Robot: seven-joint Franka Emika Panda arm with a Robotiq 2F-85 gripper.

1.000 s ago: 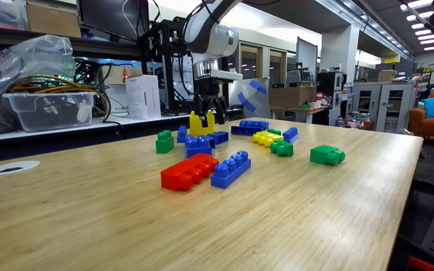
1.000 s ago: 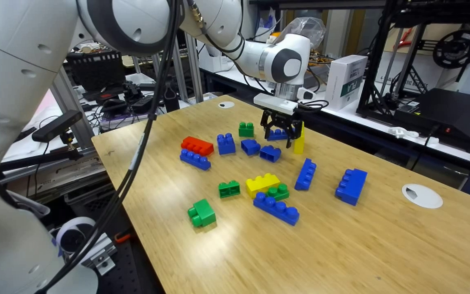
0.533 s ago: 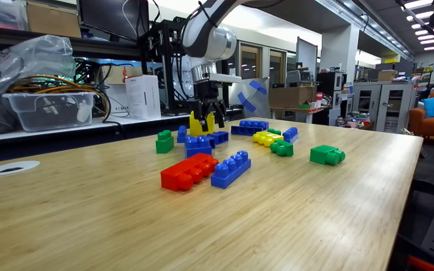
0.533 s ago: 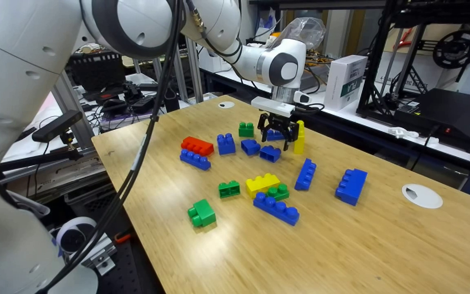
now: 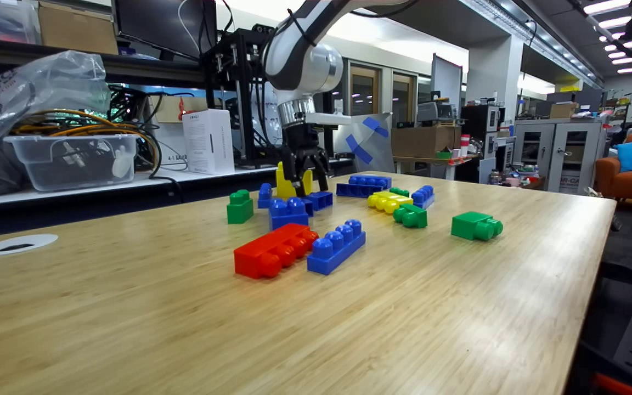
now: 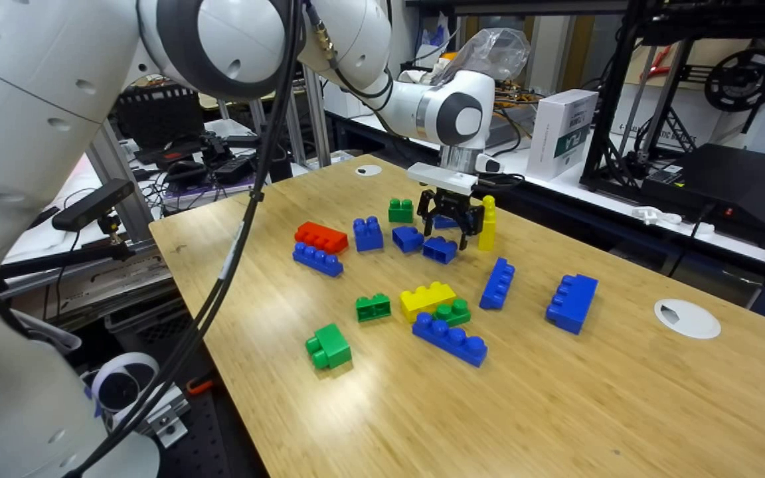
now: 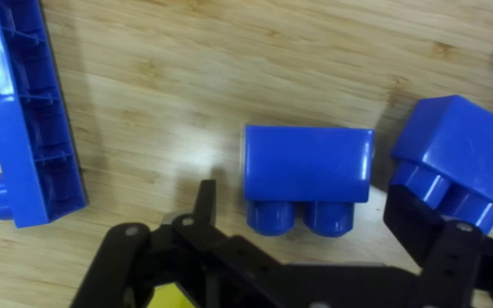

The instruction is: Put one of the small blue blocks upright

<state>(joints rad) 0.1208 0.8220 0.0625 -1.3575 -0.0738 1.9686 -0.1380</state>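
A small blue block lies on its side in the wrist view, studs toward my gripper. It also shows in both exterior views, its hollow underside facing out. A second small blue block lies tilted close beside it, also visible in an exterior view. A third small blue block stands studs up, also in an exterior view. My gripper is open and empty, its fingers on either side of the first block's stud end, apart from it. The gripper shows low above it in both exterior views.
A tall yellow block stands right behind the gripper, near a partly hidden blue brick. A long blue brick lies left in the wrist view. A red brick, green bricks and a yellow brick lie around.
My gripper has moved down toward the first small blue block in both exterior views. It has stayed open. The blocks have not moved.
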